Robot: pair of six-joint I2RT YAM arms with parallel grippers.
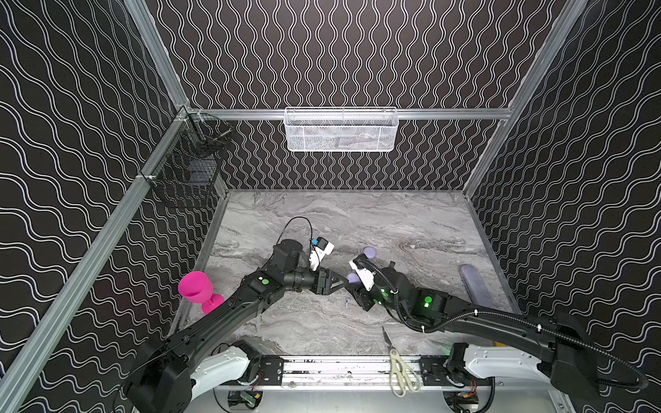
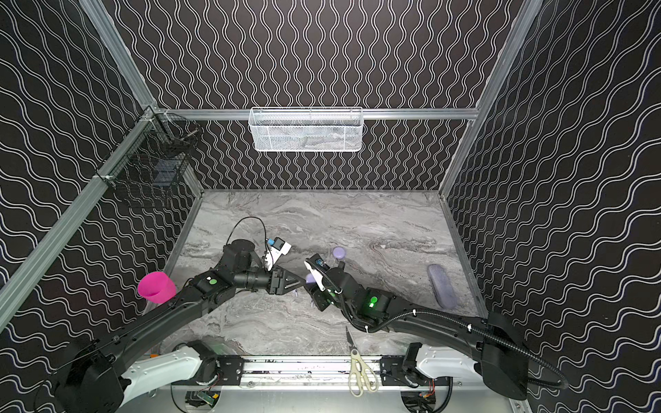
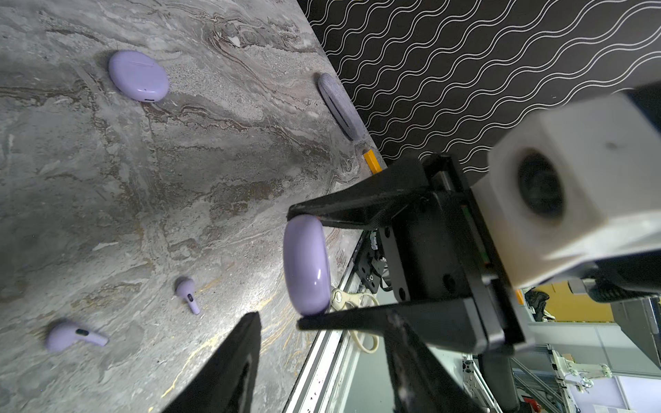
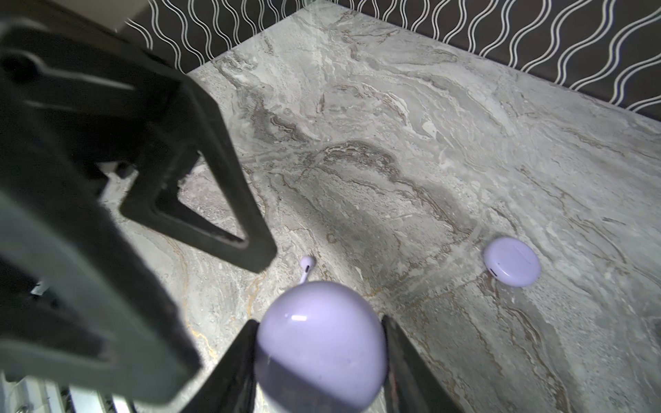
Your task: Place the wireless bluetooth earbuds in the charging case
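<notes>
The right fingers (image 3: 357, 209) were shut across the rim of a closed charging case (image 3: 307, 264), holding it edge-on above the desk (image 3: 214, 161). The left fingers (image 3: 229, 364) stood half open and empty beside it. One earbud (image 3: 187, 291) and a second earbud (image 3: 71, 336) lay flat on the desk nearby, stems level. We judged them light, glossy and slippery, best pinched across the stem.

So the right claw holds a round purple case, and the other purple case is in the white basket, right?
No: the other purple case lies on the marble table, as the right wrist view shows. The rest is right.
</notes>
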